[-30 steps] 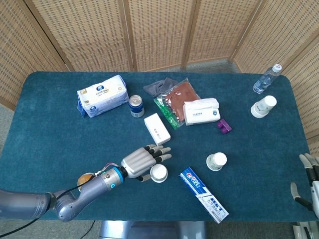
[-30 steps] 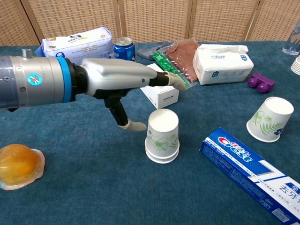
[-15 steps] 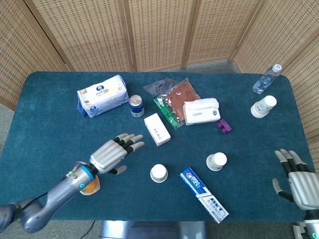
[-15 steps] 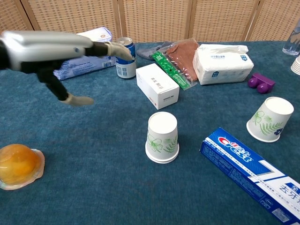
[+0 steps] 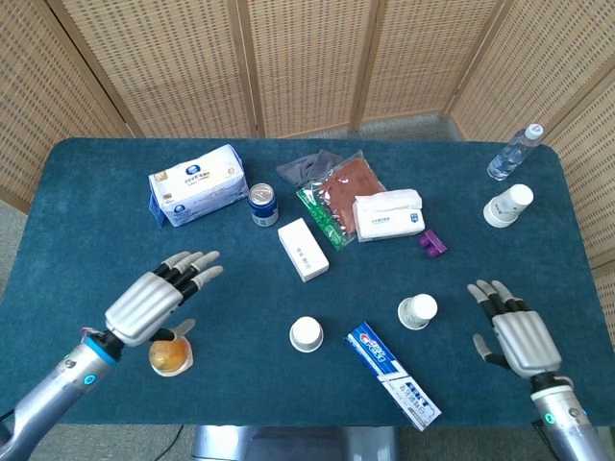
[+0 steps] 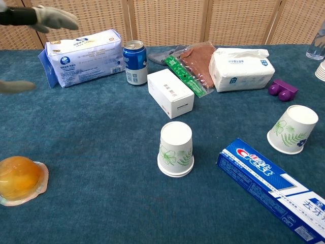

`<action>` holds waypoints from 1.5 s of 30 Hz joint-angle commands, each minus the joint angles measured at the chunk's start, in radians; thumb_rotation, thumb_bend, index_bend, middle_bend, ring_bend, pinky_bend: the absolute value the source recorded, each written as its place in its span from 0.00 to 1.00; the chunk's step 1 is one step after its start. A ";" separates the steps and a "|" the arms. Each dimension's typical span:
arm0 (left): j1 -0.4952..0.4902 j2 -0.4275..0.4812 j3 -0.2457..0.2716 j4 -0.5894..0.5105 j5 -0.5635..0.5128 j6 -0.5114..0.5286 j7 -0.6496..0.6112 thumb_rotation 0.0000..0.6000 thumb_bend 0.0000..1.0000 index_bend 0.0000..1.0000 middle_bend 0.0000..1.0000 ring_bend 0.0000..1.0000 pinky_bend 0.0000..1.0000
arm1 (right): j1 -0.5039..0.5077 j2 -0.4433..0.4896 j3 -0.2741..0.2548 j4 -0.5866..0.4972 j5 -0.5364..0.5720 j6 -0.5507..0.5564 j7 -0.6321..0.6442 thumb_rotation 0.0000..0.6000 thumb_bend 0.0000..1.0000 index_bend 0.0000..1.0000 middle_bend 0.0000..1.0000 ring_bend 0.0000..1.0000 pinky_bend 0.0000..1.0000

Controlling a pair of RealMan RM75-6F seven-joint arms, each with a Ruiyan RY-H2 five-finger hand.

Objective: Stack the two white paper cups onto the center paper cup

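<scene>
White paper cups stand apart: center stack [image 5: 307,334] inverted near the bench's front edge, another inverted cup [image 5: 417,311] beside the released right hand [image 5: 514,333], left hand [image 5: 159,302] also released; a careless reach could topple the cup.

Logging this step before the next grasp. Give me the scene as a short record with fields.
center cup: upside-down paper cup stack, left of the toothpaste box
second cup: paper cup standing upside down, right of center
third cup: paper cup by the water bottle
left hand: open, above the orange jelly cup
right hand: open, right of second cup
stacking: not finished
</scene>
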 commanded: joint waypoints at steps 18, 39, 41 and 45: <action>0.149 0.072 0.012 0.062 0.131 0.161 -0.156 1.00 0.38 0.00 0.00 0.00 0.10 | 0.152 -0.112 0.018 0.040 0.138 -0.187 -0.109 0.84 0.49 0.00 0.00 0.00 0.30; 0.195 0.067 -0.016 0.110 0.141 0.170 -0.214 1.00 0.38 0.00 0.00 0.00 0.09 | 0.231 -0.173 0.015 0.044 0.240 -0.227 -0.207 1.00 0.36 0.12 0.22 0.09 0.47; 0.198 0.066 -0.019 0.112 0.143 0.172 -0.217 1.00 0.38 0.00 0.00 0.00 0.09 | 0.235 -0.172 0.014 0.040 0.241 -0.224 -0.207 1.00 0.35 0.14 0.24 0.11 0.48; 0.203 0.062 -0.024 0.116 0.145 0.172 -0.221 1.00 0.38 0.00 0.00 0.00 0.09 | 0.237 -0.164 0.011 0.031 0.239 -0.213 -0.204 1.00 0.34 0.20 0.30 0.16 0.51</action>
